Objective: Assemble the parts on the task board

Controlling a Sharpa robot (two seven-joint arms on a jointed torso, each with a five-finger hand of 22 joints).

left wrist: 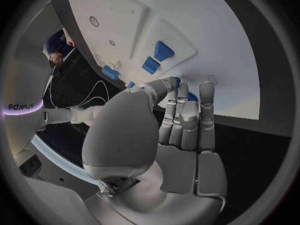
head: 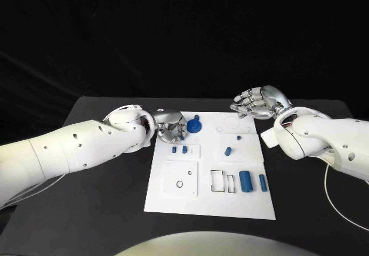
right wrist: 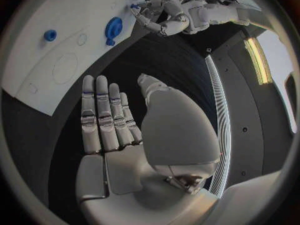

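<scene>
left hand [head: 167, 132] over task board [head: 207, 205], beside blue gear part [head: 194, 126], right hand [head: 260, 103] apart

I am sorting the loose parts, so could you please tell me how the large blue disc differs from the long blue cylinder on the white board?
The large blue round disc sits at the board's far end, beside the left hand; the long blue cylinder lies near the board's near right corner, away from both hands. The disc is wide and round; the cylinder is slim and lies lengthwise. Both are blue and rest on the white task board.

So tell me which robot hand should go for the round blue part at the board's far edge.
Left. The left robot hand is already at the round blue part, fingers beside it; the right robot hand hovers open off the task board.
</scene>
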